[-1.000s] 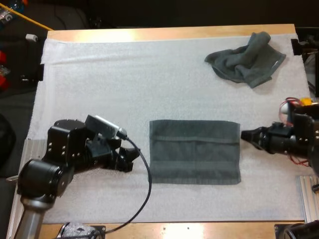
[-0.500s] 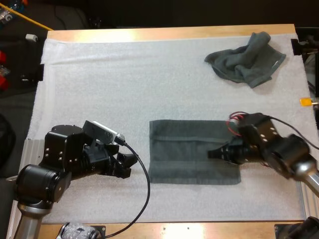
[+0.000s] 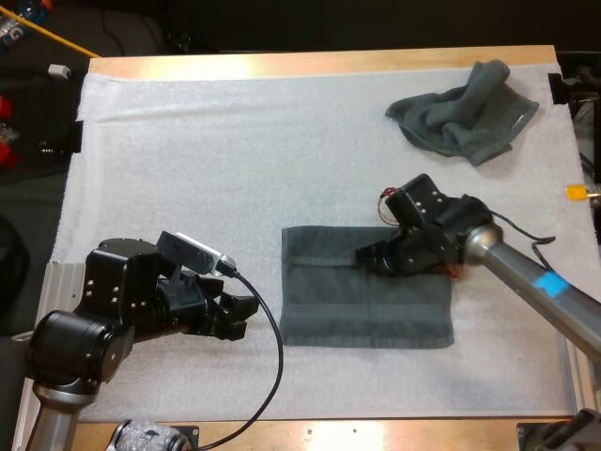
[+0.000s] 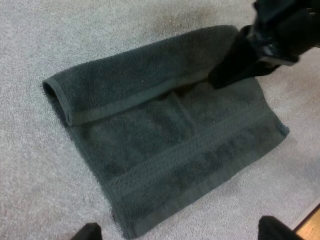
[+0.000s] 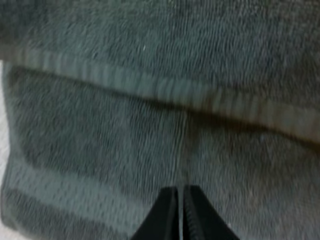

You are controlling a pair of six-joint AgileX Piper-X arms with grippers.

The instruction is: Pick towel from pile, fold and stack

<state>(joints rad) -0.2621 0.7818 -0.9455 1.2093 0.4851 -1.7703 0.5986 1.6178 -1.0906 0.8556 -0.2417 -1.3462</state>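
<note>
A dark grey-green towel [image 3: 366, 301] lies folded flat on the white mat [image 3: 188, 160], its upper layer ending in a hem across the middle. My right gripper [image 3: 366, 256] is shut on nothing, its tips low over that hem near the towel's centre. In the right wrist view the fingers [image 5: 172, 210] touch above the towel [image 5: 150, 140]. My left gripper [image 3: 239, 315] is held open high above the mat just left of the towel. In the left wrist view the towel [image 4: 165, 140] lies ahead with the right gripper [image 4: 235, 65] at its fold. A crumpled towel [image 3: 465, 117] sits at the far right.
The wooden table edge [image 3: 319, 62] runs along the far side of the mat. Bare mat stretches to the left and behind the folded towel, and in front of it.
My right arm swung in from the right edge, leftward over the folded towel to its middle. The left gripper shifted slightly and stays beside the towel's left edge.
</note>
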